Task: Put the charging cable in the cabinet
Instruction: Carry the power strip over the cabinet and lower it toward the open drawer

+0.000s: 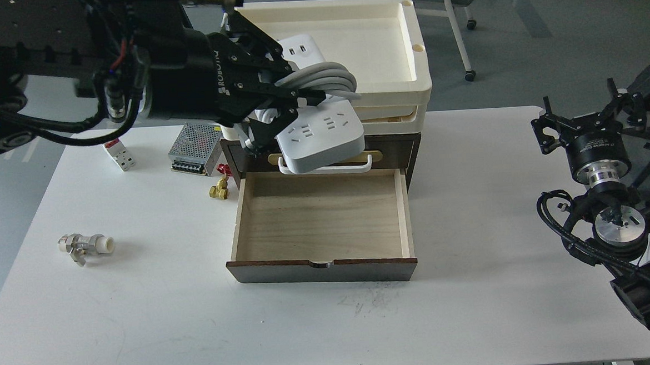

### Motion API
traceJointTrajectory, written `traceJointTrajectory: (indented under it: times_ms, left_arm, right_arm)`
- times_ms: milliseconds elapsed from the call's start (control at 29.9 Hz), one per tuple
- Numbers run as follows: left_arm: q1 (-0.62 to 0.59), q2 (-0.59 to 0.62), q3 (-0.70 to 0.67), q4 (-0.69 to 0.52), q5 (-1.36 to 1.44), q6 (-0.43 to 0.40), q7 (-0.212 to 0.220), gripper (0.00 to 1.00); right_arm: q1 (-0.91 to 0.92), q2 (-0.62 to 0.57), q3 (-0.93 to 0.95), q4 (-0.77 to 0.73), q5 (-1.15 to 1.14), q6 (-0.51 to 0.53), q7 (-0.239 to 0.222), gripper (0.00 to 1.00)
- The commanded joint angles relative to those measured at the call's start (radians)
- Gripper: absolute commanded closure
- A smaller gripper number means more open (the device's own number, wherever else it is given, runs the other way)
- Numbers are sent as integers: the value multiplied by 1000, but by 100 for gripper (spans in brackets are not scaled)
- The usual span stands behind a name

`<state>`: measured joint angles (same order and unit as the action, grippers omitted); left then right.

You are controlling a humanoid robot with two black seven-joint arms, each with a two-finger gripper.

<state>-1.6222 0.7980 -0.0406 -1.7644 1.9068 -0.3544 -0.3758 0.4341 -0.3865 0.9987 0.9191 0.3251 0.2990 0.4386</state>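
My left gripper (285,104) clamps the white corded power strip (320,135) above the dark cabinet's open light-wood drawer (321,216), positioned for lowering; right gripper (550,129) idle, open and empty

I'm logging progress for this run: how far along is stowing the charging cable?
Done: the drawer stands pulled out. In hand: the left gripper holds the charging cable above the drawer's back edge. Left: lowering it in, releasing, closing.
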Motion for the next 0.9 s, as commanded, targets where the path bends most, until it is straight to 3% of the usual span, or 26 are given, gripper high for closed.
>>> traceJointTrajectory:
  times_ms: [0, 167, 334, 401, 468, 535, 870]
  left_arm:
    - [27, -98, 2, -1, -2, -52, -2, 97]
    - [166, -138, 1, -1, -3, -78, -14, 97]
    - [324, -134, -1, 0, -3, -134, 9, 97]
    - [375, -140, -5, 8, 3, -134, 50, 97]
    - [415, -160, -5, 40, 6, -134, 133, 97]
    - [444, -195, -5, 77, 6, -134, 169, 97]
    - [485, -292, -24, 276, -61, -87, 144, 97]
  right_arm:
    - [0, 0, 1, 0, 0, 0, 0, 0]
    - [0, 0, 3, -2, 0, 0, 0, 0]
    - [0, 0, 14, -2, 0, 0, 2, 0]
    - [0, -2, 14, -2, 0, 2, 2, 0]
    - [0, -2, 14, -2, 0, 2, 2, 0]
    - [0, -2, 14, -2, 0, 2, 2, 0]
    - [-5, -8, 17, -2, 2, 2, 2, 0]
